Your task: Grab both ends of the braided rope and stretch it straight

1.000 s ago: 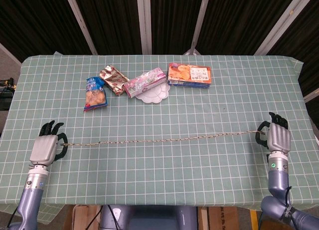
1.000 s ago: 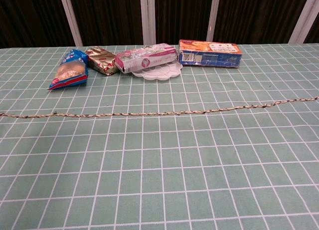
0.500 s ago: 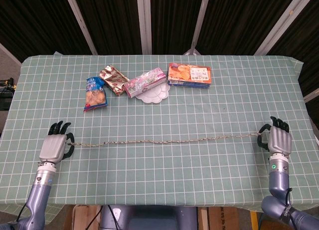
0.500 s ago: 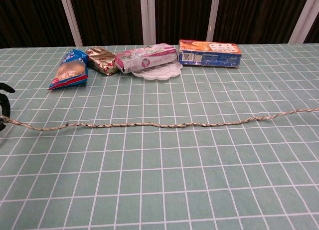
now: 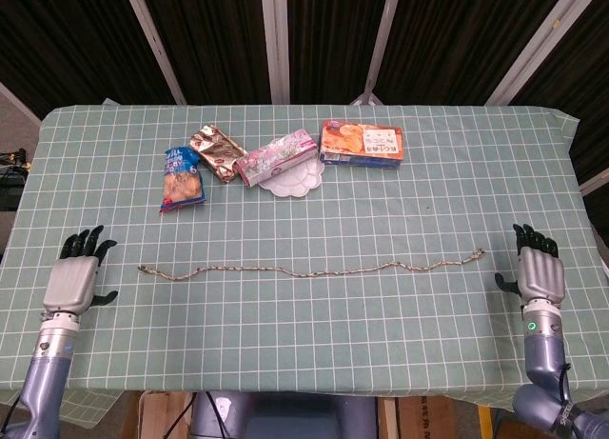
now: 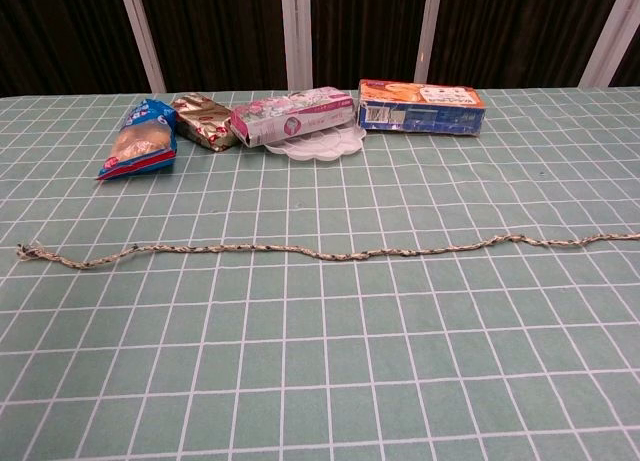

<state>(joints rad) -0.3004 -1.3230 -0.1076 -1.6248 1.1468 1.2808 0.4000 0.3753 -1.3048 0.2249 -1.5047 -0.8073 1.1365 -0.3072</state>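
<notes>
On the table [image 5: 476, 153], braided rope [image 5: 304, 269] lying free between left robot hand [image 5: 74, 277] and right robot hand [image 5: 539, 274], both spread, empty; likely to kink again if nudged.

One braided rope [image 5: 309, 269] lies between two hands, the left hand [image 5: 74, 280] and the right hand [image 5: 539, 272]. Beyond them sit two snack bags [image 5: 181, 177], two boxes [image 5: 361, 142] and one white plate [image 5: 295, 181].
</notes>
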